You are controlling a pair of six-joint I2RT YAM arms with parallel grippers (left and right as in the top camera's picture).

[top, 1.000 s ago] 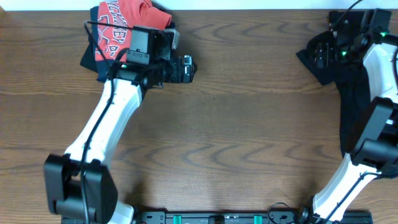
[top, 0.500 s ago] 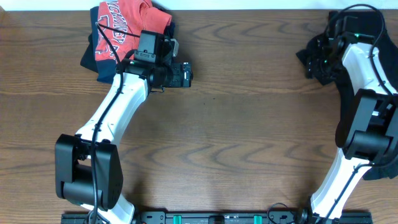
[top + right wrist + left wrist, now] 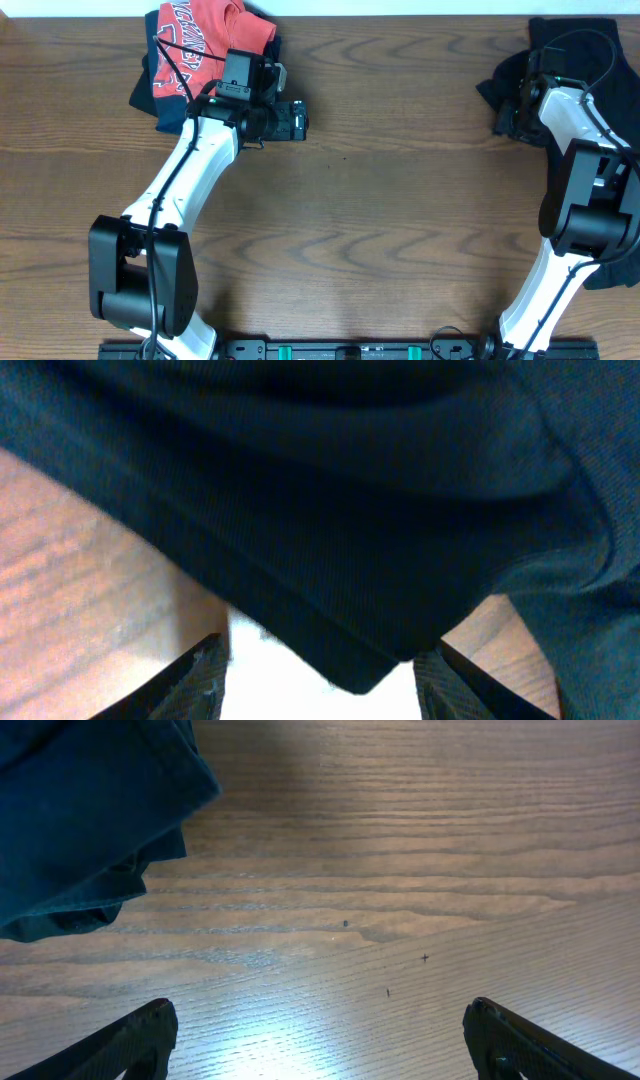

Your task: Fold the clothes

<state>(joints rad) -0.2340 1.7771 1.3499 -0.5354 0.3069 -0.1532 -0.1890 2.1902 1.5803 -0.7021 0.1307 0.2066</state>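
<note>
A brown wood-grain table (image 3: 400,220) runs under both arms, with a pale strip along its far edge. At about 11 o'clock lies a red shirt with white lettering (image 3: 195,45), resting on a dark navy garment (image 3: 148,92).

The left gripper (image 3: 303,118) hangs just beside that pile, toward 3 o'clock from it, over bare wood. Its wrist camera shows its 2 fingers (image 3: 150,1035) spread wide with nothing between them, and a corner of the navy garment at 10 o'clock in that view.

The black T-shirt (image 3: 570,35) sits crumpled at about 2 o'clock on the table, spilling to the right edge under the right arm. The right gripper (image 3: 505,112) is down at the shirt's 9 o'clock edge. From its wrist, dark ribbed fabric fills the upper part of the view. The 2 fingers (image 3: 205,675) stand partly apart with a fold of the cloth hanging between them. Bright gaps show on both sides of the fold, so it is not pinched.
</note>
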